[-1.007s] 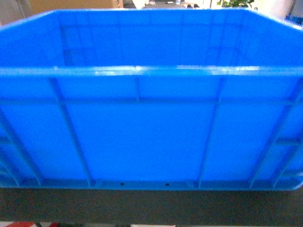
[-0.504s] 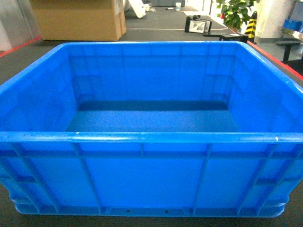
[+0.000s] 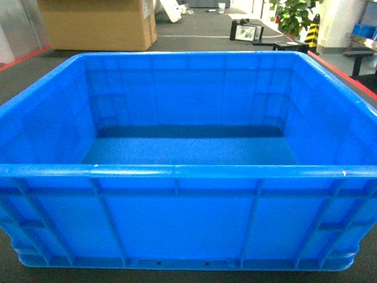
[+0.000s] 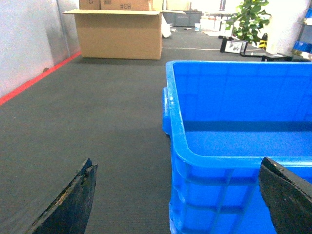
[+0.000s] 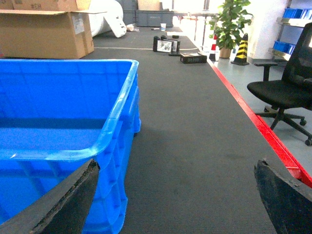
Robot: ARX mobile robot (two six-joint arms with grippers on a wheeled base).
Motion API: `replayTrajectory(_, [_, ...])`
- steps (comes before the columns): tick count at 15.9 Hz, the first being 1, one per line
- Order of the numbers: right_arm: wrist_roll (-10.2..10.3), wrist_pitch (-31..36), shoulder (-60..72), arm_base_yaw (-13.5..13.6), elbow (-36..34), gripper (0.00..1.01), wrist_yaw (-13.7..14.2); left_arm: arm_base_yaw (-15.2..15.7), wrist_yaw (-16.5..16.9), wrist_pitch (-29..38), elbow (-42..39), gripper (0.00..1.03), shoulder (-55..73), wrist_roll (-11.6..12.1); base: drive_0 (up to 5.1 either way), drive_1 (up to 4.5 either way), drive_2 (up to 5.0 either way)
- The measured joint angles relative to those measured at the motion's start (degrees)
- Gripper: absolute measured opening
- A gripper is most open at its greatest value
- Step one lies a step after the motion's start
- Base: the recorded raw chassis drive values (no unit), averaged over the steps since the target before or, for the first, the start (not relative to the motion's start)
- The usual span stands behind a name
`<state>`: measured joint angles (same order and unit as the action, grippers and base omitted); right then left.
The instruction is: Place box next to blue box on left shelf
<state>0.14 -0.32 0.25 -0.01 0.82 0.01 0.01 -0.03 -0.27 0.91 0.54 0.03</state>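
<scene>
- Step in hand: release after setting the box down. The box [image 3: 188, 153] sits on the dark floor mat [image 4: 97, 126] directly in front of me, empty, already set down.
- My left gripper [image 4: 178, 204] is spread wide, its fingers straddling the box's near-left corner; nothing is grasped.
- My right gripper [image 5: 175, 200] is likewise released, one finger low beside the near-right corner, the other over bare mat.
- Next move, in my judgement: draw both open grippers away from the box and leave it where it stands.
- A shelf with blue boxes is visible at the far right; whether it is the one for the placement can't be told from here.
- Room: a cardboard carton [image 4: 122, 34] stands far left, a potted plant [image 5: 229, 24] and an office chair [image 5: 287, 83] to the right. A red floor line [image 5: 253, 122] borders the mat.
</scene>
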Motion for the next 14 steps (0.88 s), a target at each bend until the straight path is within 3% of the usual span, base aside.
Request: replayTrajectory(14, [0.00, 0.02, 0.00, 0.00, 0.00, 0.98, -0.02, 0.00, 0.00, 0.02, 0.00, 0.98, 0.00, 0.00, 0.0, 0.00, 0.0])
